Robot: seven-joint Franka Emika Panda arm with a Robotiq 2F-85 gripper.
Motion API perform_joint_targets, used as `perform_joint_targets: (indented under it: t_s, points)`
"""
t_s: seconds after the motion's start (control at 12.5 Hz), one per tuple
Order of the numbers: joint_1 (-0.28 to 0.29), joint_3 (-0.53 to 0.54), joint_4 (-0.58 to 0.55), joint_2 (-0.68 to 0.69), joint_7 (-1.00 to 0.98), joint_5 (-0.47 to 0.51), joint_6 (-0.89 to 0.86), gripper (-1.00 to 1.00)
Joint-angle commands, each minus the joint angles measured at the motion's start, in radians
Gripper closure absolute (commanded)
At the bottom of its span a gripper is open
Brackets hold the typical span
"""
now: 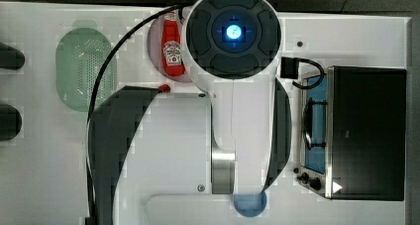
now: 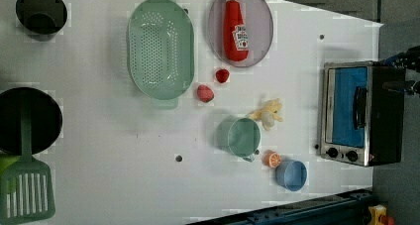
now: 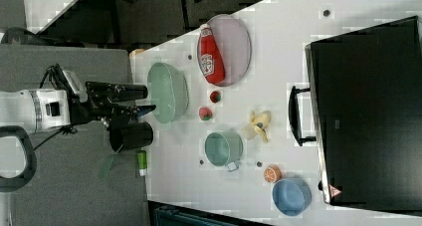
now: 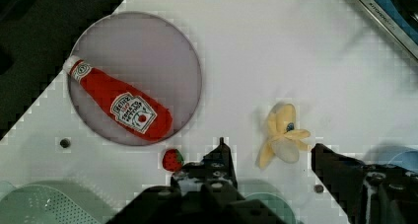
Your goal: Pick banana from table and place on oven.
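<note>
The white table (image 2: pixel 124 150) carries the black toaster oven (image 3: pixel 366 116) at the left view's right. A mint cup (image 2: pixel 240 136) stands beside the peeled banana (image 2: pixel 269 113), which lies on the tabletop between cup and oven. The gripper (image 4: pixel 268 157) hangs above it, jaws parted and empty.

Light is bright and even across the white table (image 2: pixel 124 150), which washes out nearly to pure white in the top view. Shadows are soft and short; a faint one lies beside the green cup (image 2: pixel 238 136). A blue lamp glows on the arm's end (image 1: pixel 233 32). The oven (image 3: pixel 368 111) top shows dull reflections. All views look blocky and smeared along edges.
</note>
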Motion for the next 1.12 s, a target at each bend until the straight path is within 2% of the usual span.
perform_joint_targets:
  t_s: [0.08, 0.24, 0.64, 1.12]
  points:
    - [-0.027, -0.052, -0.255, -0.380, 0.018, 0.004, -0.135, -0.59]
    - [-0.027, -0.051, -0.255, -0.379, 0.018, 0.004, -0.135, -0.99]
    - [-0.027, -0.050, -0.296, -0.317, 0.018, 0.004, -0.084, -1.00]
    - [-0.025, -0.046, -0.480, -0.170, 0.018, 0.003, 0.250, -1.00]
